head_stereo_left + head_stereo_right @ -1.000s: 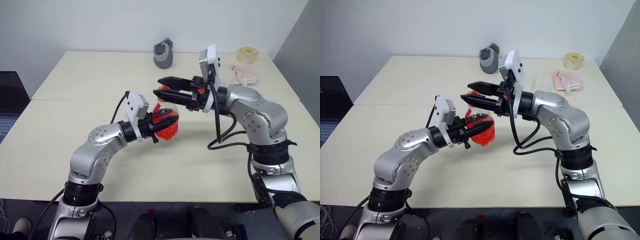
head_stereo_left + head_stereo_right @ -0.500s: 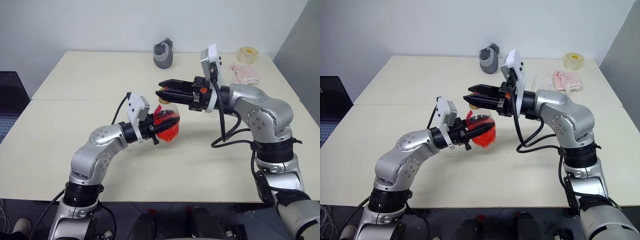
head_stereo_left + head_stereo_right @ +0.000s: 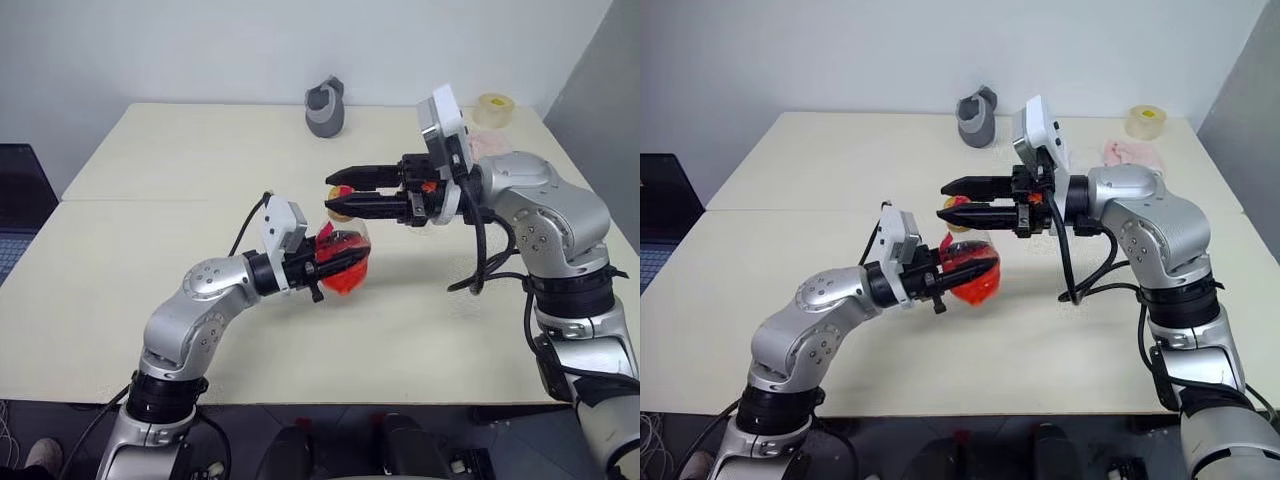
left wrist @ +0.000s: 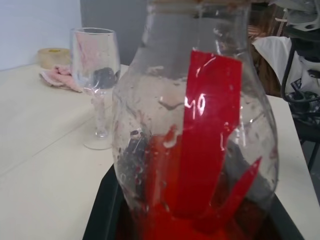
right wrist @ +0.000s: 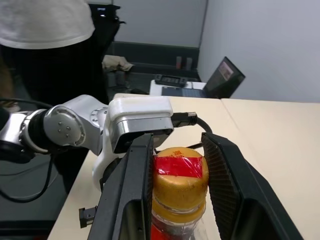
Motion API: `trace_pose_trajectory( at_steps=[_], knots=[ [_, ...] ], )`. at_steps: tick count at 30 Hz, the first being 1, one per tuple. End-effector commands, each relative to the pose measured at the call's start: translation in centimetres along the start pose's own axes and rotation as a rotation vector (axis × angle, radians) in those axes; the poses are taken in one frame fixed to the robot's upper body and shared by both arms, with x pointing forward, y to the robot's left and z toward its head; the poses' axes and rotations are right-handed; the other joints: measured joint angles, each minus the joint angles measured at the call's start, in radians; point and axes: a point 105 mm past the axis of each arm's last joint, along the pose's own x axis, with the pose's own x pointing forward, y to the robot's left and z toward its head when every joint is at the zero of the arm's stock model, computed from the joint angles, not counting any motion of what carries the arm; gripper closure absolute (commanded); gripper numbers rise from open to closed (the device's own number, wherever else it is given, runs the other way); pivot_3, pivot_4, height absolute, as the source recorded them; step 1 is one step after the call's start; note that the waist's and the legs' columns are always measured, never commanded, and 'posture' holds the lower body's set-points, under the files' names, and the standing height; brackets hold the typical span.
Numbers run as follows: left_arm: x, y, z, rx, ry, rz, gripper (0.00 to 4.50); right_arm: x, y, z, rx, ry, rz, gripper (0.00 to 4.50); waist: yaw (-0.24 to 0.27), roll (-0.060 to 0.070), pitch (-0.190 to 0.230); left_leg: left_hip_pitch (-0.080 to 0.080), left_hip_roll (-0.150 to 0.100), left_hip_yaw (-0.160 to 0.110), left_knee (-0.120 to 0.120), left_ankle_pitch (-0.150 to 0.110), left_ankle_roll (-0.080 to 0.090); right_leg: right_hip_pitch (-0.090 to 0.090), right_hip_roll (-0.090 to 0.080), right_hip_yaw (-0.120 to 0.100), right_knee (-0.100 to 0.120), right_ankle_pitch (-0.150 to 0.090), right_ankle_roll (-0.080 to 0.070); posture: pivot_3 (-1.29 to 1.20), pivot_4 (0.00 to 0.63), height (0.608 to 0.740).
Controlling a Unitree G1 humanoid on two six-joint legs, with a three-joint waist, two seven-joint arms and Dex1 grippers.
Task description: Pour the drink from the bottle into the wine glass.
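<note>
Black fingers (image 3: 335, 262) of the left gripper (image 3: 340, 268) are clamped round the bulbous base of the bottle (image 3: 345, 262), holding it upright above the table (image 3: 150, 250) near its middle. From the head views the base reads mostly as a red blur between those fingers. The left wrist view adds what they miss: the drink (image 4: 170, 220) sits low in the clear body, a red label (image 4: 210, 145) runs up the wall, and droplets cling to the inside above the liquid.

At the neck, the right gripper (image 3: 340, 193) reaches in level from the robot's right, its two fingers (image 5: 130, 195) straddling the cap (image 5: 179, 172). The head views cannot settle whether they pinch it. In the right wrist view one finger lies against each side of the cap, so the fingers are squeezed on the cap, which is yellow with a red sticker on top.

Behind the bottle, the wine glass (image 4: 96, 75) stands upright on the table, clear and apparently undrunk, largely hidden by the right forearm in the head views. Beyond it lie a pink cloth (image 4: 57, 77) and a roll of tape (image 3: 494, 107); a grey jug (image 3: 326, 106) stands at the far edge.
</note>
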Motion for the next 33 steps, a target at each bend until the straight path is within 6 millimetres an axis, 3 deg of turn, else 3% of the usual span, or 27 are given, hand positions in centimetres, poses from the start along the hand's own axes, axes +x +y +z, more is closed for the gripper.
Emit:
trace_pose_trajectory(
  at_steps=[1,6,15,23,29,33],
  knots=[
    [-1.0,-0.9,1.5,0.032,-0.053,-0.005,3.1,0.5,1.2,1.3,-0.056,-0.018,0.108,3.32,0.0,0.0,0.0,0.0,0.0,0.0,0.0,0.0,0.0,0.0,0.0,0.0,0.0,0.0,0.0,0.0,0.15,0.74],
    [-2.0,-1.0,0.9,0.033,-0.029,0.016,3.1,0.2,1.2,1.7,-0.049,-0.022,0.107,3.32,0.004,0.0,0.0,0.0,0.001,-0.001,0.0,0.0,0.0,0.0,0.0,0.0,0.0,0.0,0.0,0.0,0.15,0.74],
    [-2.3,-0.3,0.9,0.042,-0.036,0.053,3.1,-0.9,1.9,3.7,0.276,-0.093,0.084,3.32,0.017,0.0,0.0,0.0,0.001,-0.001,0.0,0.0,0.0,0.0,-0.002,0.0,0.0,0.0,0.0,0.0,0.15,0.74],
    [-2.3,0.0,1.0,0.05,-0.035,0.055,3.1,-1.4,2.2,3.7,0.261,-0.107,-0.014,3.32,0.018,0.0,0.0,0.0,0.0,0.001,0.0,-0.001,0.002,0.0,-0.001,0.0,0.0,0.0,0.0,0.0,0.15,0.74],
    [-2.8,0.7,1.0,0.054,-0.026,0.113,3.1,-2.8,3.1,0.3,0.199,-0.032,-0.19,3.32,0.019,0.0,0.0,-0.001,0.0,0.001,0.0,-0.001,0.002,0.001,-0.001,-0.001,-0.001,0.0,0.0,0.0,0.15,0.74],
    [-3.2,0.8,0.3,0.021,-0.017,0.187,3.1,-5.5,3.3,-4.0,0.251,0.021,-0.483,3.32,0.021,0.0,0.0,-0.001,0.001,0.0,0.0,-0.001,0.002,0.002,-0.001,-0.001,-0.001,0.0,0.0,0.0,0.15,0.74]
  ],
)
